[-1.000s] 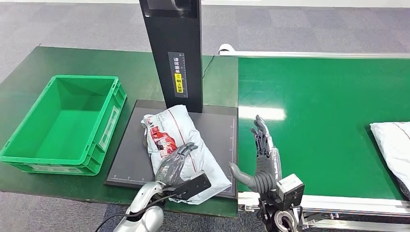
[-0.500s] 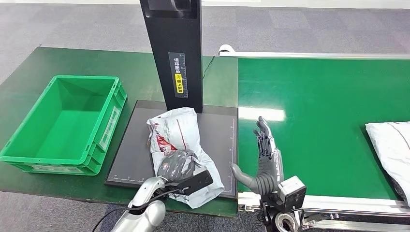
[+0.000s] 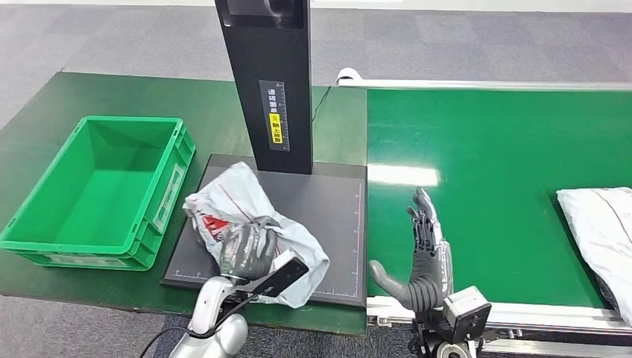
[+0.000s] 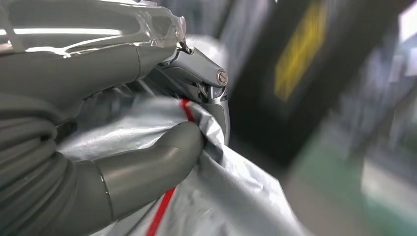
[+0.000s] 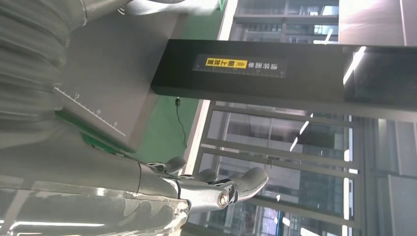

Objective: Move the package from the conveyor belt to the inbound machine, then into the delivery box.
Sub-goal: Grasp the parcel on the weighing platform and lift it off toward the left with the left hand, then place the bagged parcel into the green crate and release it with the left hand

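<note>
A crumpled grey package (image 3: 246,212) with red print lies on the dark plate of the inbound machine (image 3: 335,216), toward the plate's left edge. My left hand (image 3: 250,250) grips its near end; in the left wrist view the thumb (image 4: 147,172) and fingers (image 4: 196,69) pinch the grey film of the package (image 4: 231,191). My right hand (image 3: 421,257) stands upright over the near edge of the green conveyor belt (image 3: 507,149), fingers spread, holding nothing. The right wrist view shows the right hand (image 5: 196,189) with straight fingers. The green delivery box (image 3: 97,190) sits left of the plate.
The machine's black column (image 3: 272,82) rises behind the plate, seen also in the right wrist view as the column (image 5: 275,69). A second white package (image 3: 600,224) lies at the right end of the belt. A green table (image 3: 45,127) carries the box and machine.
My left hand closed around the package and dragged it left, toward the box. The right hand drifted a little right and nearer. The second package crept left on the belt.
</note>
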You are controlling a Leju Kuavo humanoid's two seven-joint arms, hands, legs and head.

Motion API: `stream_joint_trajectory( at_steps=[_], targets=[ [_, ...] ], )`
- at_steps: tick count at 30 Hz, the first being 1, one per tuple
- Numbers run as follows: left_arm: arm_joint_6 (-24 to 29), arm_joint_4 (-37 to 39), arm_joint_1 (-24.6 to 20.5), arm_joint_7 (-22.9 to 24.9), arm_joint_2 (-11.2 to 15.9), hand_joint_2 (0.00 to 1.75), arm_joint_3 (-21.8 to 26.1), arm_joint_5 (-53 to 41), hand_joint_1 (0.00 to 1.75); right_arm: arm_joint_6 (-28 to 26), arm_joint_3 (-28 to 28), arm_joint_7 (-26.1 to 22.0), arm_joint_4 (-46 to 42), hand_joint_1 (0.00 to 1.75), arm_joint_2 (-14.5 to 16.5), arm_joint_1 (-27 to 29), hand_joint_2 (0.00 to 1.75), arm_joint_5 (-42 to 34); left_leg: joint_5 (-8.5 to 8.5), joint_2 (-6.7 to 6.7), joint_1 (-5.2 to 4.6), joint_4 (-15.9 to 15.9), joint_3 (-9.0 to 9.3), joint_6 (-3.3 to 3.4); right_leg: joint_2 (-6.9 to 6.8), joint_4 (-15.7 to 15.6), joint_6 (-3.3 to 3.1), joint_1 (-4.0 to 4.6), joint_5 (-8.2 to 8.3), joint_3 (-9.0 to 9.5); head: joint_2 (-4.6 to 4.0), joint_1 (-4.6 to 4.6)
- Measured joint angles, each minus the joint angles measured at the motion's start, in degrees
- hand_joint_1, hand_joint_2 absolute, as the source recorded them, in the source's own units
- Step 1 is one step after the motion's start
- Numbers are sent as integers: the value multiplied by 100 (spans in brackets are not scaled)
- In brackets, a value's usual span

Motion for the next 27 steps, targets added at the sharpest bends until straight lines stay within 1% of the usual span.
stream_joint_trajectory(
  at_steps=[2, 3, 5, 7, 8, 11, 13, 14, 15, 16, 18, 20, 22, 24, 25, 27],
  targets=[
    [453, -452, 108, -358, 32, 175, 123, -119, 175, 13, -17, 4, -31, 0, 0, 21, 175, 1, 0, 1, 0, 0, -4, 0, 0, 0, 0, 0, 0, -2, 0, 0],
    [561, -723, 171, -642, 25, 175, 222, -198, 175, 17, -19, 5, -34, 0, 0, 21, 175, 1, 0, 1, 0, 0, -5, 0, 0, 1, 0, 0, 0, -4, 0, 0],
    [636, -1292, 289, -1353, -52, 175, 525, -323, 175, 22, -18, 5, -23, 0, 0, -1, 175, -1, 0, 1, 0, 0, -9, 0, 0, 1, 0, 0, 0, -7, 0, 1],
    [650, -1774, 349, -2036, -213, 175, 954, -404, 175, 21, -8, 4, 7, 0, 0, -45, 175, -12, 0, 1, -1, 0, -10, 0, 0, 0, 0, -1, 0, -8, 0, 2],
    [651, -1969, 356, -2293, -303, 175, 1185, -449, 175, 21, 1, 4, 27, 0, 0, -69, 175, -19, 0, 1, -1, 0, -9, 0, 0, 0, 0, -1, 0, -8, 0, 1],
    [651, -2429, 325, -2761, -539, 175, 1823, -620, 175, 21, 30, 3, 110, 0, 0, -124, 175, -32, 1, 0, -1, 0, -8, 0, 0, 0, 0, -1, 0, -8, 0, 1],
    [651, -2659, 261, -2839, -646, 175, 2164, -754, 175, 20, 51, -2, 173, 0, 0, -152, 175, -33, 2, 0, 0, 0, -7, -1, 0, 0, 0, 0, 0, -8, 0, 1],
    [651, -2733, 211, -2747, -679, 175, 2306, -874, 175, 15, 62, -8, 204, 0, -1, -165, 175, -33, 2, -1, 0, 0, -6, -1, 0, 0, 0, 0, 0, -8, 0, 1],
    [651, -2765, 131, -2520, -695, 175, 2435, -1063, 175, 7, 75, -16, 235, 0, -2, -176, 175, -33, 3, -2, 0, 0, -6, -1, -1, 0, 0, 0, 0, -9, 0, 1],
    [650, -2744, 21, -2166, -691, 175, 2543, -1285, 175, -4, 89, -24, 262, 0, -3, -186, 175, -32, 3, -4, 0, 0, -6, -1, -3, 0, 0, 0, 0, -9, 0, 1],
    [644, -2520, -294, -1196, -599, 175, 2693, -1682, 175, -26, 121, -36, 305, 0, -9, -203, 175, -25, 6, -6, 0, 0, -6, -1, -6, 0, -1, 1, 1, -9, 0, 1],
    [569, -2084, -685, -195, -374, 175, 2709, -1820, 175, -39, 150, -40, 332, 0, -20, -221, 175, -16, 11, -6, 0, 0, -5, -1, -7, 1, -2, 1, 3, -9, 0, 1],
    [301, -1512, -1132, 674, -75, 175, 2651, -1858, 175, -50, 166, -40, 358, 0, -36, -242, 175, -12, 17, -7, 0, 0, -6, -1, -8, 2, -4, 2, 5, -8, 0, 1],
    [-44, -884, -1590, 1293, 204, 175, 2597, -1913, 175, -61, 171, -40, 385, 0, -53, -262, 175, -9, 21, -6, 0, 0, -6, -1, -9, 3, -3, 2, 8, -8, 0, 2],
    [-174, -553, -1815, 1500, 323, 175, 2583, -1939, 175, -63, 173, -40, 400, 0, -60, -271, 175, -8, 22, -5, 0, 0, -7, -1, -9, 4, -3, 2, 9, -8, 0, 2],
    [-385, 113, -2250, 1795, 532, 87, 2570, -1974, 175, -67, 173, -39, 431, 0, -70, -287, 175, -3, 22, -3, 0, 1, -8, 0, -8, 5, -1, 1, 11, -9, 0, 2]
  ],
)
